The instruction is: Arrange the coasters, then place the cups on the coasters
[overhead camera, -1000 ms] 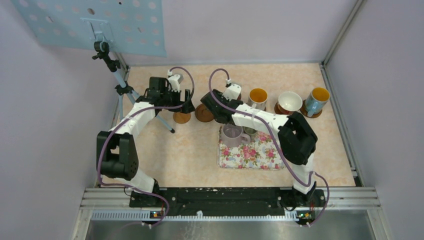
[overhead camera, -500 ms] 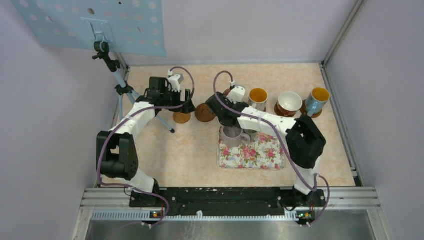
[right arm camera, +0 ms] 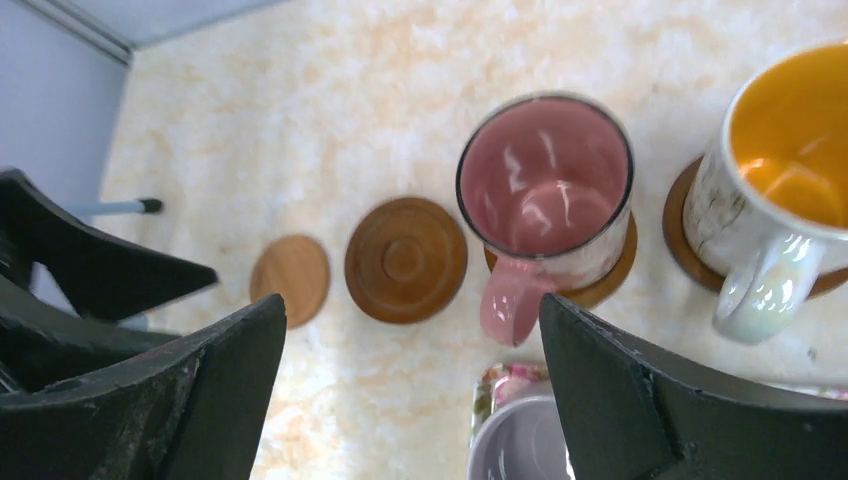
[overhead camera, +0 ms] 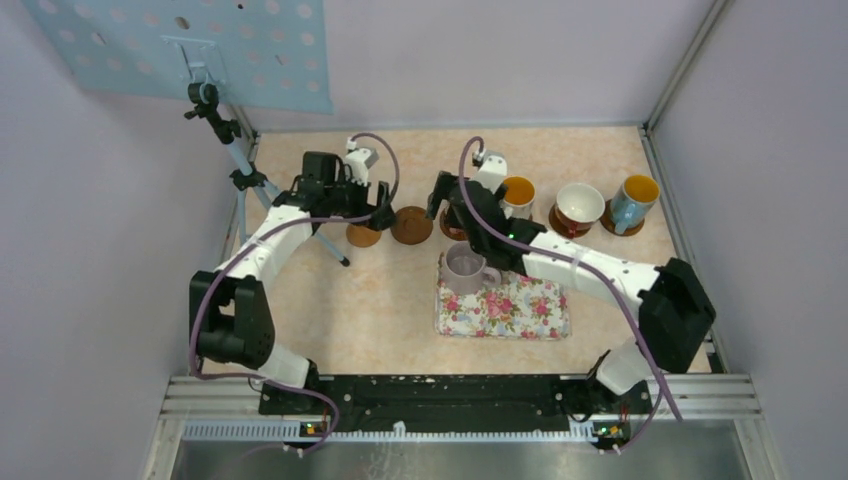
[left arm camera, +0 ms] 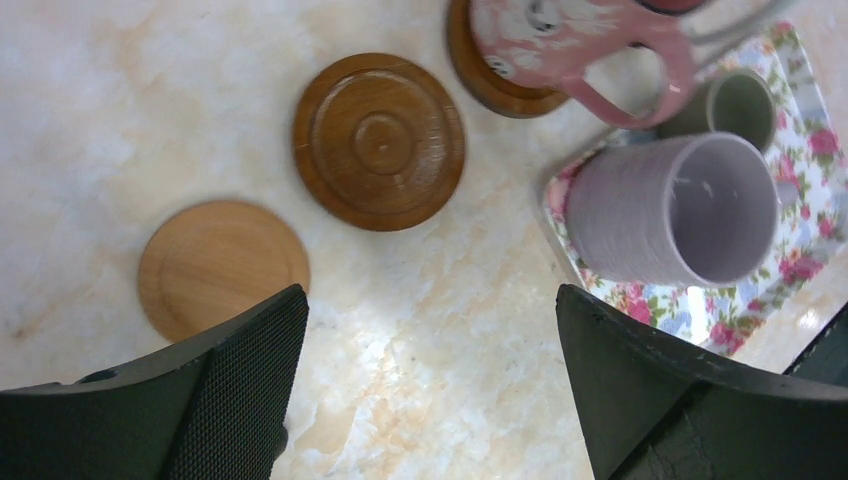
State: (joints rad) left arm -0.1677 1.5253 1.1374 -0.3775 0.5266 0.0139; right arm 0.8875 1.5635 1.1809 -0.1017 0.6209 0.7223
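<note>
From above, the left pincer (overhead camera: 377, 213) hovers released near the plain coaster (overhead camera: 363, 235); the right pincer (overhead camera: 445, 195), also released, hangs on the far side of the floral tray (overhead camera: 520, 310). Left wrist: the matt lavender mug (left arm camera: 672, 208) stands on the tray and is best lifted straight, then centred on the ringed wooden coaster (left arm camera: 380, 141). Right wrist: the glossy pink mug (right arm camera: 545, 180) sits on its disc.
</note>
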